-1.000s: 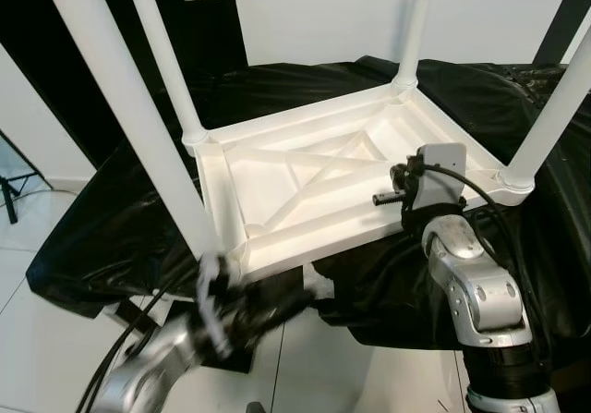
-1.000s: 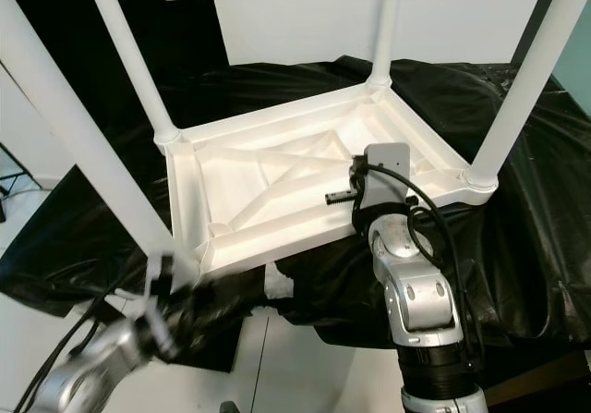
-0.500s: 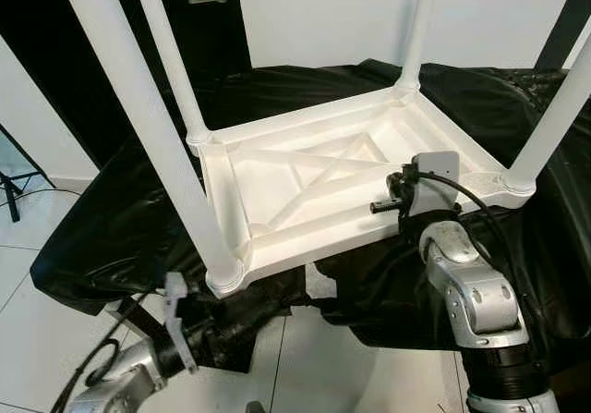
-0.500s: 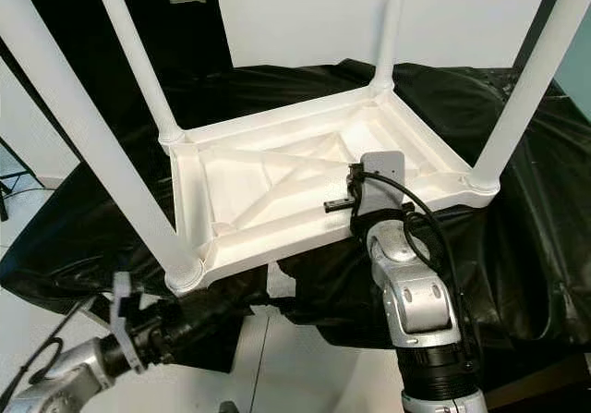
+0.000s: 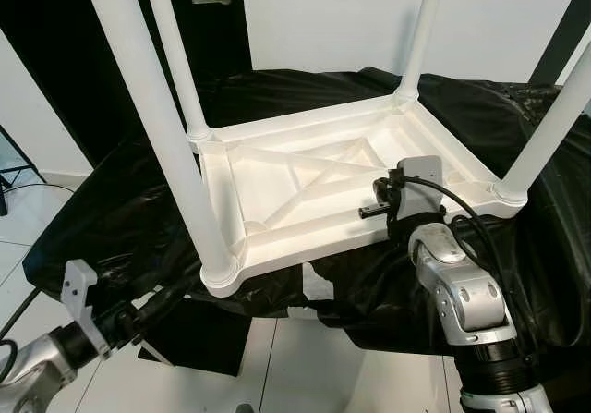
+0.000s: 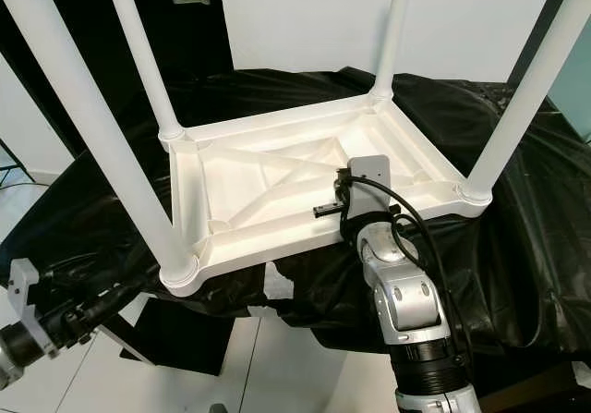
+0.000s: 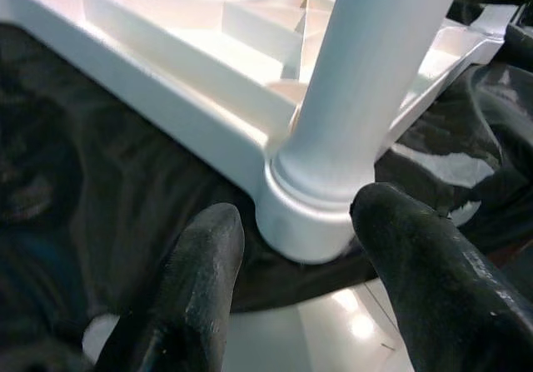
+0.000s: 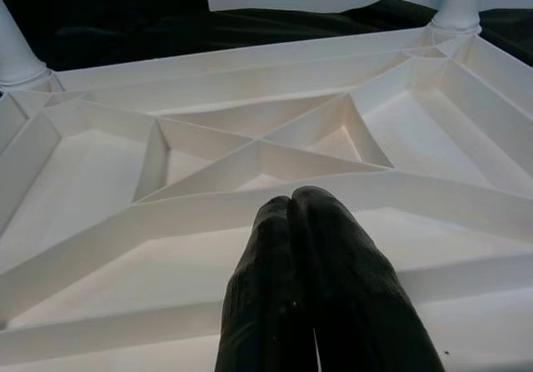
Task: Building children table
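Parted jaws mark the left gripper, low at the robot's left: in its wrist view the two black fingers stand wide apart with the base of the near left leg and its corner socket showing between them, and they hold nothing. Whether a fingertip brushes the socket cannot be told; from the head view the gripper sits below and short of that corner.

Moving right, the white children's table lies upside down on a surface draped in black sheeting, its ribbed underside facing up. All four legs stand upright in their corner sockets, so the assembly looks close to complete; what may remain is checking that each leg is seated firmly and turning the table onto its feet.

Farther right, the right gripper has its fingers pressed together, empty, tips poised over the near edge rail of the underside.
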### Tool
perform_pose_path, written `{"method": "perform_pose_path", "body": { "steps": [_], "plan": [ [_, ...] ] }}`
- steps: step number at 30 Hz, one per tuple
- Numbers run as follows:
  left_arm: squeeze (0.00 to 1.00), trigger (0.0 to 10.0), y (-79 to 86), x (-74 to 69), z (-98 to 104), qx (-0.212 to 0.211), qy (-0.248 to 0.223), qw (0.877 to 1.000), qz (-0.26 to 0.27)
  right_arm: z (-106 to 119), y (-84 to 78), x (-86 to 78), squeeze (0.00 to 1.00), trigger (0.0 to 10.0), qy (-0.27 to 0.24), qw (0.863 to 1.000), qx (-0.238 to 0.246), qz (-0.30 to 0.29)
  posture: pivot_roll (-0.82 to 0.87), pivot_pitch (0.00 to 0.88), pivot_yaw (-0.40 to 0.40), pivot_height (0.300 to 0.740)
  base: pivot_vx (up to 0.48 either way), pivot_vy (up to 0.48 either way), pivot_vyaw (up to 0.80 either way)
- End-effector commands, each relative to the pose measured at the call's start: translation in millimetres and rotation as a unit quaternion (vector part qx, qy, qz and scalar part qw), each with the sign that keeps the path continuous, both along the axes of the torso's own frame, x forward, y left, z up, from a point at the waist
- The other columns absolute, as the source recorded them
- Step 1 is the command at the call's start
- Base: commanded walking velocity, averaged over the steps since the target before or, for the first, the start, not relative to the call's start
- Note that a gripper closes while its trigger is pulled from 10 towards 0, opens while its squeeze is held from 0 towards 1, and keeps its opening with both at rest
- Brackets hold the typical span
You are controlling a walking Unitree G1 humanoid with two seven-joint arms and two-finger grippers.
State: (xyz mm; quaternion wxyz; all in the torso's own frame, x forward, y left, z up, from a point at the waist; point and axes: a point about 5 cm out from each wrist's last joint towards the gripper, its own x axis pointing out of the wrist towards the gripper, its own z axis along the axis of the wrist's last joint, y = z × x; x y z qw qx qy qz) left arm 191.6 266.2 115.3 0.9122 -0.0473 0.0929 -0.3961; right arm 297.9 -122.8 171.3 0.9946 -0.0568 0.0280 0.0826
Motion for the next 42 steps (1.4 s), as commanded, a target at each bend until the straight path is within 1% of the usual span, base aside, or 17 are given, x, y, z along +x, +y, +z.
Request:
{"method": "perform_pose_path", "body": {
  "steps": [1, 2, 5, 6, 7, 8, 10, 11, 12, 13, 15, 21, 24, 27, 34, 37, 42],
  "plan": [
    [0.0, 10.0, 8.6, 0.6, -1, 0.028, 0.002, 1.0, 0.002, 0, 2.0, 2.5, 0.0, 10.0, -0.001, 1.0, 0.0, 0.006, 0.06, 0.0, -0.009, 0.74, 0.0, 0.0, 0.0],
    [0.0, 10.0, 10.5, 6.9, 1, 0.036, -0.016, 0.999, 0.017, 0, 2.6, 2.8, 0.0, 10.0, -0.001, 1.0, 0.0, 0.007, 0.06, 0.0, -0.008, 0.74, 0.0, 0.0, 0.0],
    [0.0, 10.0, 10.5, 6.9, 1, 0.036, -0.016, 0.999, 0.017, 0, 2.6, 2.8, 0.0, 10.0, -0.001, 1.0, 0.0, 0.007, 0.06, 0.0, -0.008, 0.74, 0.0, 0.0, 0.0],
    [0.0, 10.0, 9.8, 13.8, 3, 0.038, -0.036, 0.998, 0.03, 0, 3.1, 2.8, 0.0, 10.0, -0.001, 1.0, 0.0, 0.009, 0.06, 0.0, -0.008, 0.74, 0.0, 0.0, 0.0],
    [0.0, 10.0, -2.8, 28.3, 6, 0.022, -0.068, 0.997, 0.042, -3, 6.8, 1.4, 0.0, 10.0, 0.006, 1.0, 0.001, 0.025, 0.05, 0.0, -0.004, 0.74, 0.0, 0.0, 0.0],
    [0.0, 10.0, -2.8, 28.3, 6, 0.022, -0.068, 0.997, 0.042, -3, 6.8, 1.4, 0.0, 10.0, 0.006, 1.0, 0.001, 0.025, 0.05, 0.0, -0.004, 0.74, 0.0, 0.0, 0.0],
    [0.0, 10.0, -23.5, 45.9, 10, -0.003, -0.105, 0.993, 0.051, -9, 14.6, -2.5, 0.0, 10.0, 0.023, 0.998, -0.001, 0.062, 0.05, 0.0, -0.001, 0.74, 0.0, 0.0, 0.0],
    [0.0, 10.0, -23.5, 45.9, 10, -0.003, -0.105, 0.993, 0.051, -9, 14.6, -2.5, 0.0, 10.0, 0.023, 0.998, -0.001, 0.062, 0.05, 0.0, -0.001, 0.74, 0.0, 0.0, 0.0],
    [0.0, 10.0, -36.5, 54.3, 11, -0.019, -0.119, 0.991, 0.051, -14, 20.6, -8.1, 0.0, 10.0, 0.034, 0.995, -0.009, 0.089, 0.04, 0.0, 0.004, 0.74, 0.0, 0.0, 0.0],
    [0.0, 10.0, -36.5, 54.3, 11, -0.019, -0.119, 0.991, 0.051, -14, 20.6, -8.1, 0.0, 10.0, 0.034, 0.995, -0.009, 0.089, 0.04, 0.0, 0.004, 0.74, 0.0, 0.0, 0.0],
    [0.0, 10.0, -56.2, 64.8, 12, -0.036, -0.134, 0.989, 0.044, -22, 26.1, -17.5, 0.0, 10.0, 0.052, 0.992, -0.009, 0.11, 0.03, 0.0, 0.008, 0.74, 0.0, 0.0, 0.0],
    [0.0, 10.0, -72.9, 71.0, 11, -0.054, -0.13, 0.99, 0.024, -22, 21.2, -26.2, 0.0, 10.0, 0.061, 0.994, -0.002, 0.087, -0.01, 0.0, 0.023, 0.74, 0.0, 0.0, 0.0],
    [0.0, 10.0, -80.9, 71.7, 6, -0.06, -0.129, 0.99, 0.015, -22, 8.4, -34.5, 0.0, 10.0, 0.072, 0.996, 0.004, 0.055, -0.02, 0.0, 0.026, 0.74, 0.0, 0.0, 0.0],
    [0.0, 10.0, -80.9, 71.7, 6, -0.06, -0.129, 0.99, 0.015, -22, 8.4, -34.5, 0.0, 10.0, 0.072, 0.996, 0.004, 0.055, -0.02, 0.0, 0.026, 0.74, 0.0, 0.0, 0.0],
    [0.0, 10.0, -105.0, 78.8, -8, -0.068, -0.124, 0.99, 0.023, -22, -11.1, -54.2, 0.0, 10.0, 0.09, 0.995, -0.009, 0.032, -0.04, 0.006, 0.03, 0.74, 0.0, 0.0, 0.0],
    [0.0, 10.0, -105.0, 78.8, -8, -0.068, -0.124, 0.99, 0.023, -22, -11.1, -54.2, 0.0, 10.0, 0.09, 0.995, -0.009, 0.032, -0.04, 0.006, 0.03, 0.74, 0.0, 0.0, 0.0],
    [0.0, 10.0, -115.5, 86.5, -17, -0.064, -0.116, 0.99, 0.038, -31, -17.7, -62.4, 0.0, 10.0, 0.113, 0.993, -0.011, 0.01, -0.05, 0.01, 0.033, 0.74, 0.0, 0.0, 0.0]
  ]
}}
